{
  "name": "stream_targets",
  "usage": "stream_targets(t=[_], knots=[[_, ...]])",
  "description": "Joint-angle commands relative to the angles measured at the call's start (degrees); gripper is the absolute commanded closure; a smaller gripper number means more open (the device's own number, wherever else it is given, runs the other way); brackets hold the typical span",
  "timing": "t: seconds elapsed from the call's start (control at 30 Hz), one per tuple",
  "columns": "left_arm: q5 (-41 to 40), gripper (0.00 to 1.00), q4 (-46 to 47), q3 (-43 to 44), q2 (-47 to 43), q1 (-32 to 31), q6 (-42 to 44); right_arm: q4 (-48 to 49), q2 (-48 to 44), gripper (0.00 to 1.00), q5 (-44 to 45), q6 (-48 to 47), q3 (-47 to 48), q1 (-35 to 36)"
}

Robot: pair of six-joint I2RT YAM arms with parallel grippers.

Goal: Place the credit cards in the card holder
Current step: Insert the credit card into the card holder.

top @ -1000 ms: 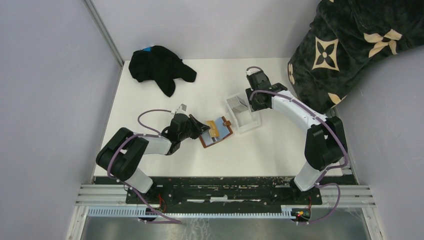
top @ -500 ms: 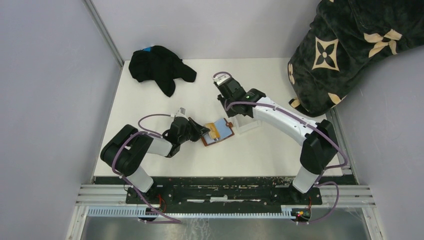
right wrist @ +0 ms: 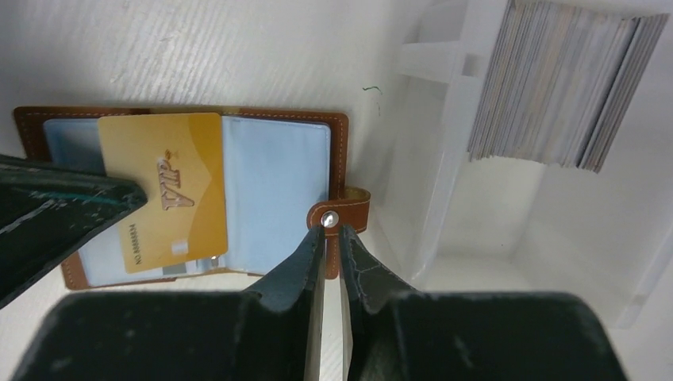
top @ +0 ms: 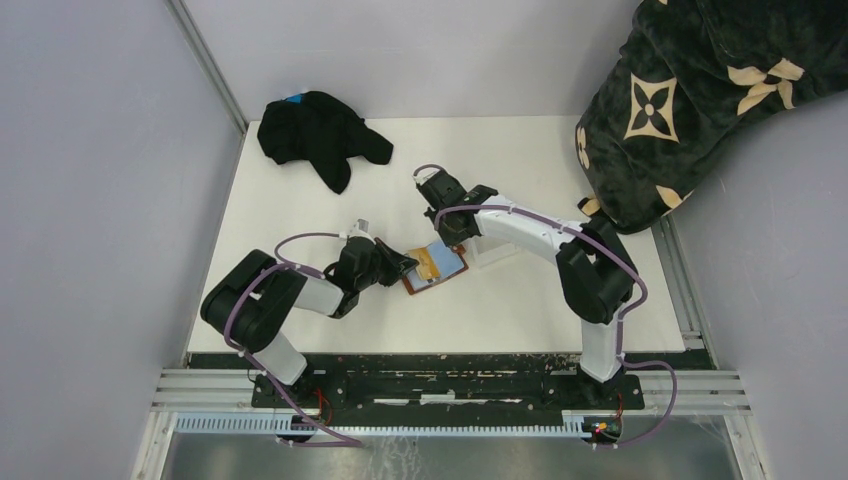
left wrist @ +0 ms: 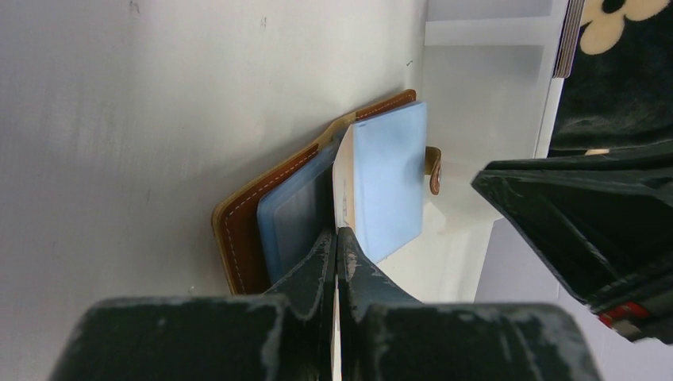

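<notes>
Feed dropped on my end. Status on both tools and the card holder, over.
Left tool shut on gold card. Right tool nearly closed at snap tab, grip unclear. Card holder open, flat. Tray of cards alongside, not in the way.

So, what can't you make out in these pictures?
Gold card: left edge hidden under the left jaws, right wrist view.
Card stack: cut off by top edge, same view.
Snap tab: right jaws' tips at its near edge; gripped or not, unclear.
Card holder slots: too small, top view.
</notes>
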Motion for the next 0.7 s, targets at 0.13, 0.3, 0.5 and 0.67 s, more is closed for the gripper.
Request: stream_targets(t=[0.13, 0.3, 0.5, 0.67], knots=[[-1.7, 0.97, -1.7, -1.3, -0.8, -0.1, 0.4, 2.2, 5.3, 0.84, 4.8, -1.2, 4.2, 0.1], [-1.5, 0.97, -2.0, -1.8, -1.4, 0.8, 0.7, 2.4, 7.1, 0.84, 4.5, -1.1, 4.5, 0.0], [-1.5, 0.97, -2.0, -1.6, -1.2, 1.8, 0.7, 2.0, 8.1, 0.85, 3.5, -1.0, 4.2, -0.2], [-0.4, 0.97, 0.7, -0.9, 1.0, 1.9, -1.1, 1.7, 7.8, 0.85, 3.0, -0.2, 2.9, -0.2]])
